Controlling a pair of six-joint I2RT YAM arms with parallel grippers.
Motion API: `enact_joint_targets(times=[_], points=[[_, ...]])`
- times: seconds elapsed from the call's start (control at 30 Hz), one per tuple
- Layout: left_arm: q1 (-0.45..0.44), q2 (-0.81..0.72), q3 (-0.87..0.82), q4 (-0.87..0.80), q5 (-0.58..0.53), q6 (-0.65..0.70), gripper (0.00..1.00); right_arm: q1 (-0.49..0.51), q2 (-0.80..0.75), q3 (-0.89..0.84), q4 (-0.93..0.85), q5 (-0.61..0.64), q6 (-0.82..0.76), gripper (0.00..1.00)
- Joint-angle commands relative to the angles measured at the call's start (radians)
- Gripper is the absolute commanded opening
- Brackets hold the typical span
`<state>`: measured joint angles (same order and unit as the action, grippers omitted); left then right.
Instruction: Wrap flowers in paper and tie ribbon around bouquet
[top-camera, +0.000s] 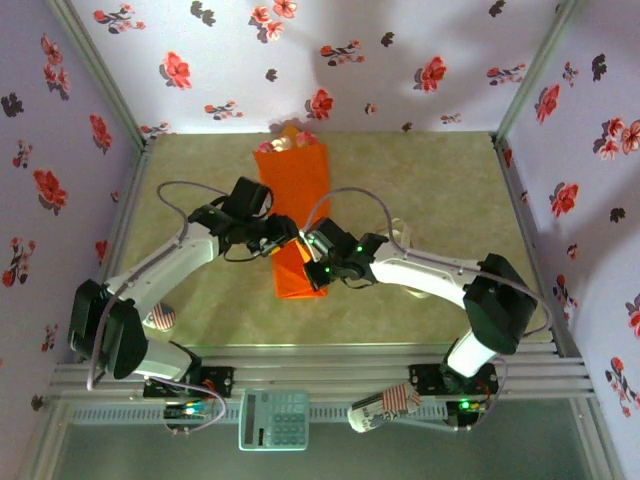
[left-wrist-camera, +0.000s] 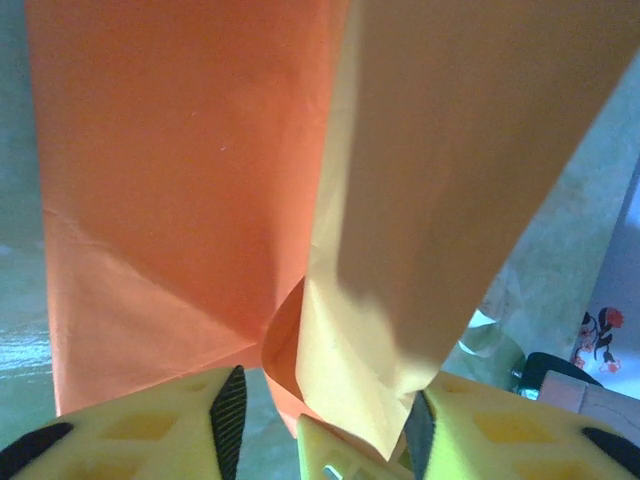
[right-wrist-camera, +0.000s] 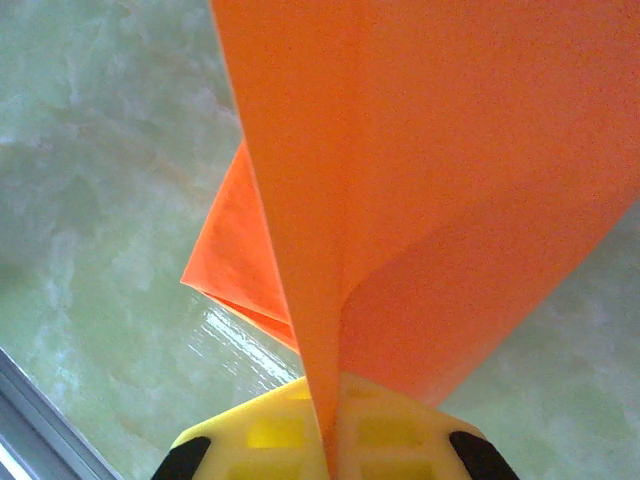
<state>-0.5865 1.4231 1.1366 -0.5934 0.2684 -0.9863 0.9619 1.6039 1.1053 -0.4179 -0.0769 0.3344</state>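
Top external view: the paper (top-camera: 295, 190) is folded lengthwise over the flowers (top-camera: 290, 142), which poke out at the far end, close to the back wall (top-camera: 400, 90). I'd call the wrapping about halfway. It's not a tight cone yet, and the ribbon tie looks like it's all to come. The right end effector (top-camera: 312, 252) is clenched on a raised paper edge at the near end. The left end effector (top-camera: 287, 238) sits just beside it, jaws part open around a loose flap, not clamped. There's bare surface (top-camera: 420, 190) on both sides, so plenty of room, but the arms crowd each other mid-table.
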Motion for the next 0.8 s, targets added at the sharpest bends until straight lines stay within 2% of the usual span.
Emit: enact_joint_targets(times=[0.0,0.2,0.23,0.4,0.47,0.57,0.77], points=[[-0.004,0.019,0.034,-0.063,0.006,0.023,0.48,0.031,0.002,0.031,0.029,0.008,-0.021,0.0],[-0.004,0.044,0.03,-0.088,0.0,0.016,0.42,0.044,0.012,0.042,0.035,0.013,-0.022,0.0],[-0.004,0.048,0.028,-0.077,-0.007,0.014,0.39,0.048,0.013,0.042,0.039,0.011,-0.021,0.03],[-0.002,0.045,0.008,-0.036,-0.052,0.029,0.02,0.051,-0.021,0.035,0.042,0.01,0.005,0.33],[0.002,0.037,-0.013,-0.035,-0.066,0.051,0.0,0.043,-0.058,0.028,0.041,0.014,0.034,0.43],[0.019,0.006,-0.067,-0.022,-0.074,0.063,0.0,0.017,-0.129,-0.015,0.048,0.014,0.099,0.52],[0.062,-0.019,-0.155,0.005,-0.084,0.104,0.0,-0.092,-0.203,-0.191,0.169,-0.114,0.282,0.58]])
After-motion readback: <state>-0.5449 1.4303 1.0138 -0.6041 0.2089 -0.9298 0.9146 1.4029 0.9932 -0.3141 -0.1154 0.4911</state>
